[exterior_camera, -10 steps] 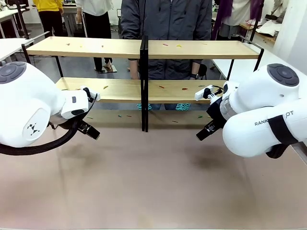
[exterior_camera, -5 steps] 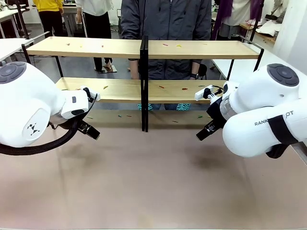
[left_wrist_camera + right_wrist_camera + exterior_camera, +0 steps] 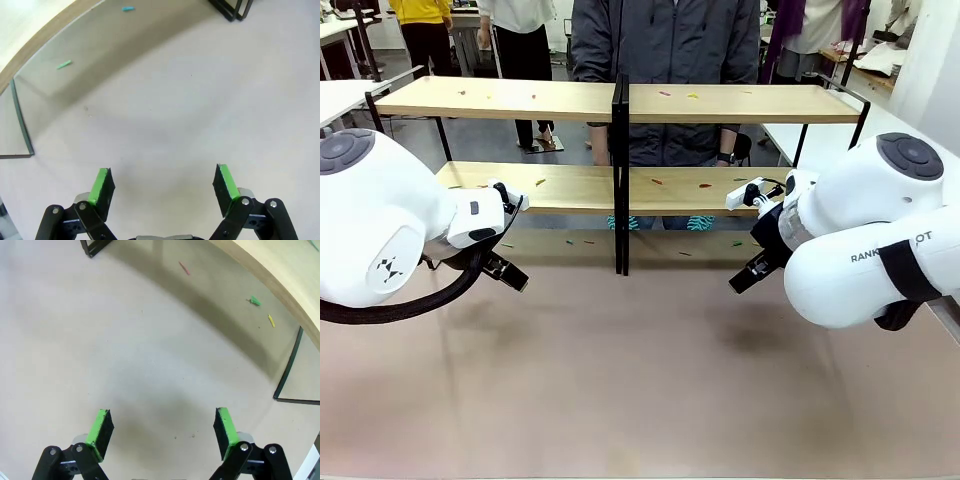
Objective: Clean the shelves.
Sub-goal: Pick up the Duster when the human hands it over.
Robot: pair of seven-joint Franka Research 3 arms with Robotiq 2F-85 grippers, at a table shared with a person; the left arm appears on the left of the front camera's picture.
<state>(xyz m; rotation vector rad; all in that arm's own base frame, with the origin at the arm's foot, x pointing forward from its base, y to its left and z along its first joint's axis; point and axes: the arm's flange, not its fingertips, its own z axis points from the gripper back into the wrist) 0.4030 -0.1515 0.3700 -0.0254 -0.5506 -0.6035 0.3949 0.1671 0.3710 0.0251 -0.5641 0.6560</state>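
The shelves (image 3: 550, 99) stand across the far half of the table, two tiers of light-wood boards on a black frame with a central black upright (image 3: 620, 180). Small coloured scraps (image 3: 665, 93) lie scattered on the boards and on the table under them. My left gripper (image 3: 163, 184) hangs open over bare tabletop, in front of the left half of the shelves (image 3: 30, 40). My right gripper (image 3: 162, 428) is open too, above bare table before the right half of the shelves (image 3: 280, 275). Both hold nothing.
A person in a dark jacket (image 3: 665, 40) stands behind the shelves at the middle. Scraps lie on the table under the lower board: a green one (image 3: 63, 64), a blue one (image 3: 128, 8), a red one (image 3: 184, 268), green and yellow ones (image 3: 255, 301). White tables flank both sides.
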